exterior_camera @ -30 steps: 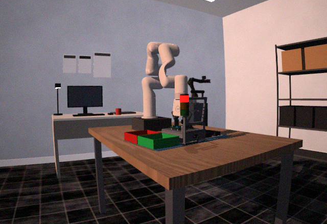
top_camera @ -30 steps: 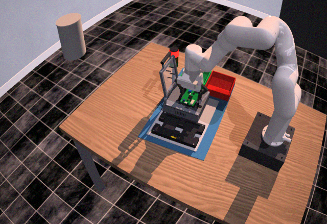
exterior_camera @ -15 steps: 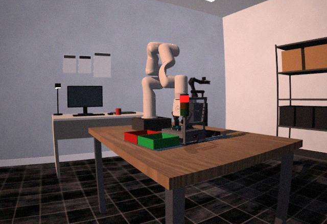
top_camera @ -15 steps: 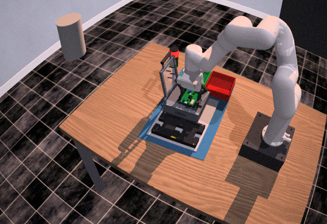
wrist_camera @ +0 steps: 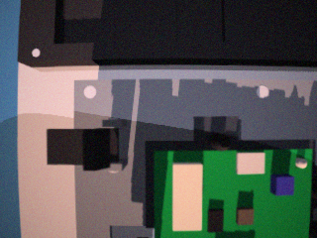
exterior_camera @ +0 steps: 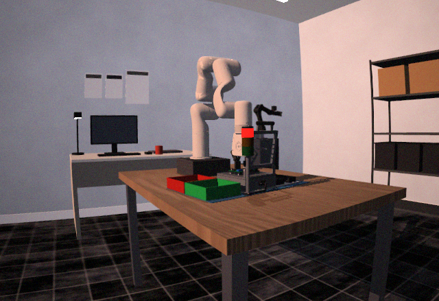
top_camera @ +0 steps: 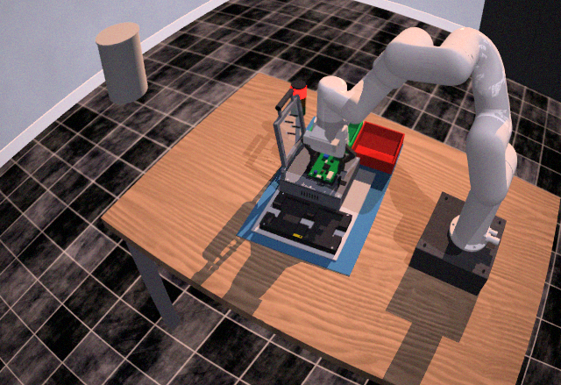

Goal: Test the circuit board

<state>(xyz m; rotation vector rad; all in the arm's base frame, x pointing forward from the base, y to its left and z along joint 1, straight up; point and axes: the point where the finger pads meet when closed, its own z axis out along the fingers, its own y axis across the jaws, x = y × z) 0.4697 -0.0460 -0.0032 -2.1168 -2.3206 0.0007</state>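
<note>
The green circuit board (top_camera: 325, 167) (wrist_camera: 223, 198) lies flat in the grey tester (top_camera: 308, 192) (exterior_camera: 260, 180), component side up. Its white connector (wrist_camera: 187, 195) shows in the wrist view, and a pin (wrist_camera: 301, 162) sits at one corner. The tester's lid (top_camera: 279, 145) stands open and upright. The signal light (top_camera: 298, 89) (exterior_camera: 247, 132) shows red. My gripper (top_camera: 327, 160) (exterior_camera: 238, 164) is open and empty, right above the board. Its fingertips are out of the wrist view. The red bin (top_camera: 378, 147) (exterior_camera: 177, 183) and the green bin (top_camera: 355, 131) (exterior_camera: 209, 189) stand side by side behind the tester.
The black tray (top_camera: 303, 226) lies in front of the tester on the blue mat (top_camera: 358, 240). A dark block (wrist_camera: 81, 148) sits on the tester left of the board. The arm's base (top_camera: 458, 253) stands at the table's right.
</note>
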